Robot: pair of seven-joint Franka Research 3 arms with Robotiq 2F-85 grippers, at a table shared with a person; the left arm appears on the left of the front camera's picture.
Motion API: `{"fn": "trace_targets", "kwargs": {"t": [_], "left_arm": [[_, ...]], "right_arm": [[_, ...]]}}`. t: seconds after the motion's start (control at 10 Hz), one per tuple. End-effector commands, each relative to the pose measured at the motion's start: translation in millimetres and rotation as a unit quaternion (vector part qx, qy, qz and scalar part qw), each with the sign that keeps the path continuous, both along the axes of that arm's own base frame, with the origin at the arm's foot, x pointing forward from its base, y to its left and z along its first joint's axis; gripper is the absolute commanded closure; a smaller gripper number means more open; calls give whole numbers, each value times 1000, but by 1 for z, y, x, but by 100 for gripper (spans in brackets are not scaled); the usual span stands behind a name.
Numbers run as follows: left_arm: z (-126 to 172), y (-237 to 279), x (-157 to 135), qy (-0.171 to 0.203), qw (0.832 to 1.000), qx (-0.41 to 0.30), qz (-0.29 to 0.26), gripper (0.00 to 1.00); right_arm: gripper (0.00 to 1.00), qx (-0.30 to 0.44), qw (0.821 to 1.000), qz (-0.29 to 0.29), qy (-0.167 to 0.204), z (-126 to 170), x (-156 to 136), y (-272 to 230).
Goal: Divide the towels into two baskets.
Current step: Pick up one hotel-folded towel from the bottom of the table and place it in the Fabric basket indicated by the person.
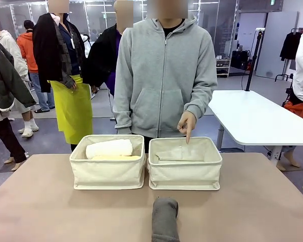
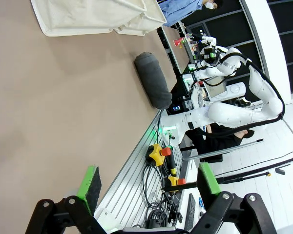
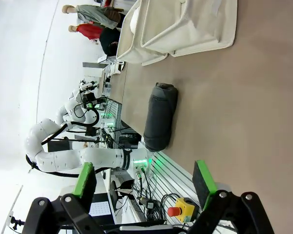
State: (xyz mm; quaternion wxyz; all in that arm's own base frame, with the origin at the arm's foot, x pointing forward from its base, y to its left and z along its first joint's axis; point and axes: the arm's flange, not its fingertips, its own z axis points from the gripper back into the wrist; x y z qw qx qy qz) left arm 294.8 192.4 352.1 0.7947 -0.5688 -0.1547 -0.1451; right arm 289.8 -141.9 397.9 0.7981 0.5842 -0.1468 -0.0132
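dark grey towel (image 1: pixel 165 219) lies on the tabletop (image 1: pixel 50 201) near the robot's edge, in front of the right basket (image 1: pixel 185 174) the person's hand (image 1: pixel 187 123) points into; left basket (image 1: pixel 108 171) holds a white and a yellow roll. left end effector (image 2: pixel 149 187) and right end effector (image 3: pixel 144 180) both gape wide, empty. risk: a shallow pinch could unroll the towel, or it snags the soft rim and tips the basket.

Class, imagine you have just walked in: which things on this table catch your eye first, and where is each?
Two cream canvas baskets sit side by side mid-table; the left one holds a white rolled towel atop a pale yellow one. A person's hand points into the right basket, onto a cream towel. A dark grey rolled towel lies alone at the near edge.
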Motion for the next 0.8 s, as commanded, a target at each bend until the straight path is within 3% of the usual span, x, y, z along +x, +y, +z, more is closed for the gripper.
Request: {"fn": "trace_targets", "kwargs": {"t": [0.0,0.4,0.7], "left_arm": [[3,2,-4,-4,1000,3,-1,0],[3,2,-4,-4,1000,3,-1,0],[3,2,-4,-4,1000,3,-1,0]], "right_arm": [[0,0,1000,0,0,0,0,0],[0,-113,986,36,114,26,21,118],[0,-200,962,32,184,32,28,210]]}}
